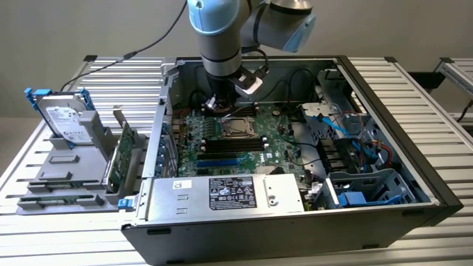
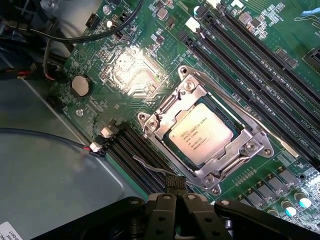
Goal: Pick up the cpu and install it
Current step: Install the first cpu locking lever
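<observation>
My gripper (image 2: 176,192) is closed and empty above the cpu (image 2: 200,134) seated mid-frame; its socket frame (image 2: 186,95) risks a knock.

Exterior view: high, angled down on open case (image 1: 296,166). Wrist view: close over motherboard (image 2: 125,90), seemingly tilted; both share socket (image 2: 202,135).

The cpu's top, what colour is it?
Dull silver with small dark print; the cpu shows best in the wrist view.
</observation>
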Tool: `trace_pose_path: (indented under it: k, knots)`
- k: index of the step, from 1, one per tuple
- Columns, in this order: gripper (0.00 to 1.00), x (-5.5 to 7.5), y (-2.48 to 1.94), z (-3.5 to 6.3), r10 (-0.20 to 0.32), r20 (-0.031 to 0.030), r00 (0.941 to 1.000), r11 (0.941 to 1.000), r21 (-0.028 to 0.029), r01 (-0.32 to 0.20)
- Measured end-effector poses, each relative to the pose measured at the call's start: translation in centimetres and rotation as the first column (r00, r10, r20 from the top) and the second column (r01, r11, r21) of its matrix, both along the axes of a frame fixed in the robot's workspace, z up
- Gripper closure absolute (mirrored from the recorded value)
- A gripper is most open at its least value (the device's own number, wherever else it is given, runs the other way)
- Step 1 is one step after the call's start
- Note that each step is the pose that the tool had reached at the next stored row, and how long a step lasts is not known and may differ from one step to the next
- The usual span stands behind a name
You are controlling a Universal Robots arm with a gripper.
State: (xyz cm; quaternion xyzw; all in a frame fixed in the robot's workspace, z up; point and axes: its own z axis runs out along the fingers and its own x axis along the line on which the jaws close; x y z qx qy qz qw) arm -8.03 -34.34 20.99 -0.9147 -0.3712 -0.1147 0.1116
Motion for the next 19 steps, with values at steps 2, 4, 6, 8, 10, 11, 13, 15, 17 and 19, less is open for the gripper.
trace_pose_path:
  k: [2, 4, 6, 8, 10, 11, 13, 15, 17, 19]
  knots:
    - [0.89, 0.09, 0.00, -0.04, 0.000, 0.0000, 1.0000, 1.0000, 0.0000, 0.000]
    - [0.89, 0.17, 0.00, -0.09, 0.000, 0.0000, 1.0000, 1.0000, 0.0001, 0.000]
    - [0.89, 0.27, 0.00, -0.15, 0.001, 0.0000, 1.0000, 1.0000, 0.0001, -0.001]
    - [0.89, 0.38, 0.00, -0.21, 0.001, 0.0001, 1.0000, 1.0000, 0.0001, -0.001]
    - [0.89, 0.50, 0.00, -0.29, 0.002, 0.0001, 1.0000, 1.0000, 0.0001, -0.002]
    - [0.89, 0.55, 0.00, -0.33, 0.002, 0.0001, 1.0000, 1.0000, 0.0002, -0.002]
    - [0.89, 0.65, 0.00, -0.41, 0.002, 0.0000, 1.0000, 1.0000, 0.0000, -0.002]
    - [0.89, 0.73, 0.00, -0.48, 0.002, 0.0001, 1.0000, 1.0000, 0.0001, -0.002]
    - [0.89, 0.78, 0.00, -0.55, 0.001, 0.0001, 1.0000, 1.0000, 0.0001, -0.001]
    - [0.89, 0.82, 0.00, -0.63, 0.002, 0.0000, 1.0000, 1.0000, 0.0001, -0.002]
